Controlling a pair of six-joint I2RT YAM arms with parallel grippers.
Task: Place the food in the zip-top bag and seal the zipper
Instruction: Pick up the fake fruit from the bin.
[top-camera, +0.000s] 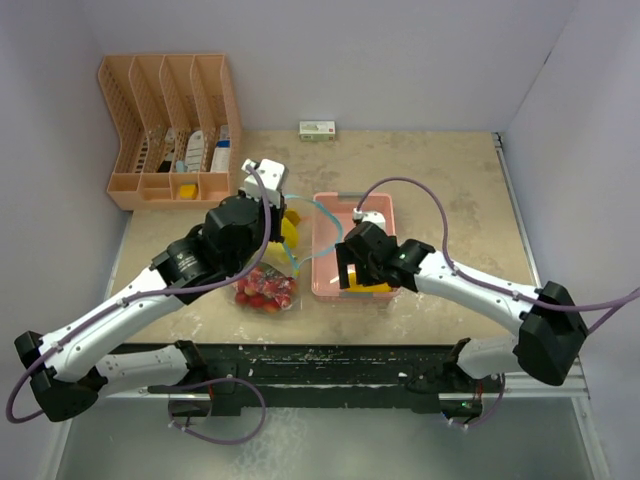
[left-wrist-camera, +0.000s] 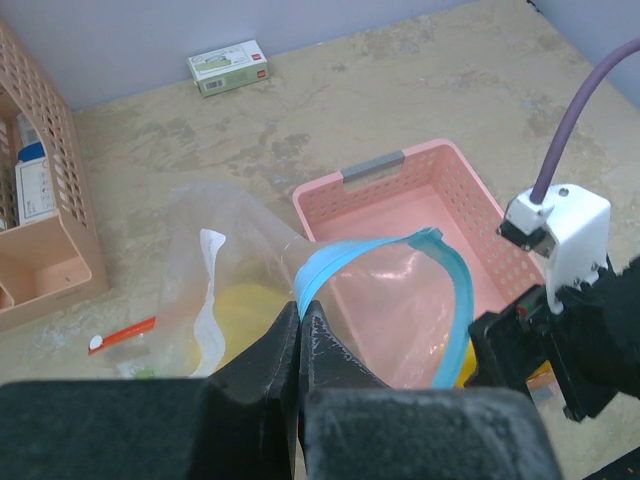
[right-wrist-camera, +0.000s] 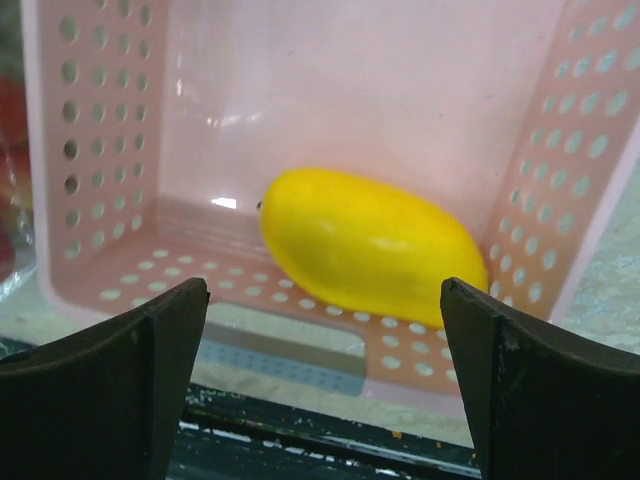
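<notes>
Left fingers (left-wrist-camera: 262, 362) clamp the blue zipper strip (left-wrist-camera: 335, 260); right fingers (right-wrist-camera: 110, 385) gape wide before the smooth mango (right-wrist-camera: 370, 245).

This looks like a robot test bench in a lab: plain white walls (top-camera: 400, 50) box in a stone-look table (top-camera: 450, 190). Two arms (top-camera: 110, 315) are bolted along the bottom edge (cables (top-camera: 420, 185) looping free).

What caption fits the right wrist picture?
Open right gripper faces a yellow mango lying in the pink basket.
</notes>
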